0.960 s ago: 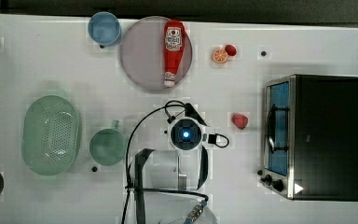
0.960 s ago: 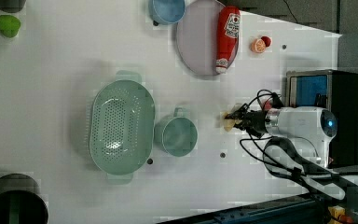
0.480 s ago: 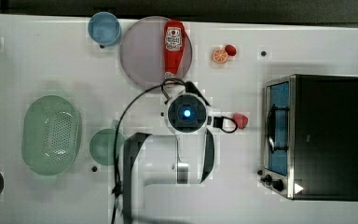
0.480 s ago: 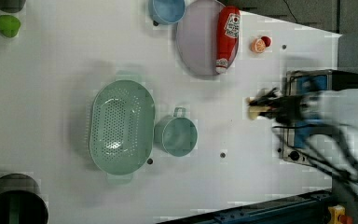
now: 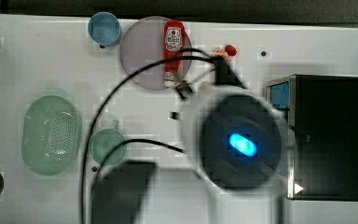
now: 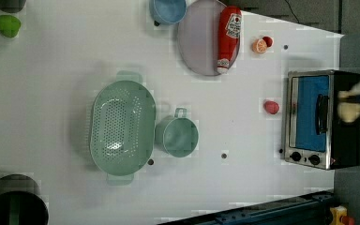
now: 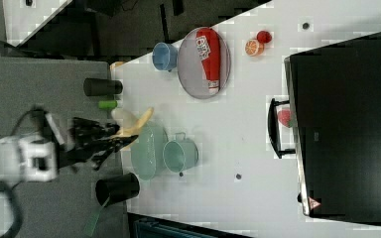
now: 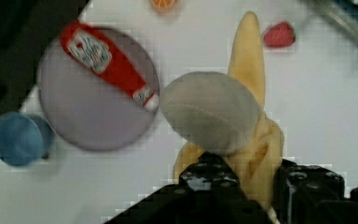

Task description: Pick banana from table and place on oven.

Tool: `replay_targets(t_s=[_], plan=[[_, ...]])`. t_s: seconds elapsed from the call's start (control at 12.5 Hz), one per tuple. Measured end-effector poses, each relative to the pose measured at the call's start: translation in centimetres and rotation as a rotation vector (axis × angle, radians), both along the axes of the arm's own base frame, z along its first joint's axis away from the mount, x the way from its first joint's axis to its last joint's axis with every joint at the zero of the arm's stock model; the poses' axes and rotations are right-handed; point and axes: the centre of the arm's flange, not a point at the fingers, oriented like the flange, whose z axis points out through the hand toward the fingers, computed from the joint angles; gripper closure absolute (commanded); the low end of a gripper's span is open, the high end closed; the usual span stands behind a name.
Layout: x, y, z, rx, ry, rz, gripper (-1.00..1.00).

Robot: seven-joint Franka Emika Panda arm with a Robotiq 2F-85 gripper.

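Wrist view: pincer (image 8: 256, 186) clamped on the banana (image 8: 254, 135), black fingers (image 8: 205, 182) either side of its yellow peel, rounded cream tip toward the lens, one peel flap pointing away. Below it the white counter (image 8: 331, 102), a flat grey round plate (image 8: 98, 93) with the red ketchup bottle (image 8: 107, 58) lying on it, and a blue cup (image 8: 16, 137). Right view shows the banana (image 7: 131, 124) well off the counter. Left view puts a blurred cream shape, banana (image 6: 354, 110), over the matte black top of the boxy oven (image 6: 321, 119). Top view: arm (image 5: 237, 140) blocks it.
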Motion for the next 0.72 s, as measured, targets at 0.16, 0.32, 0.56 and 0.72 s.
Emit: replay_targets(t_s=[0.16, 0.32, 0.56, 0.72], plan=[[-1.0, -6.5, 2.8, -0.028, -0.049, -0.058, 0.46], [-1.4, -13.6, 1.6, -0.073, -0.031, -0.077, 0.45], [-1.9, -25.3, -5.3, -0.131, 0.039, -0.120, 0.45], [-3.1, -30.9, -11.2, -0.169, 0.144, -0.057, 0.45]])
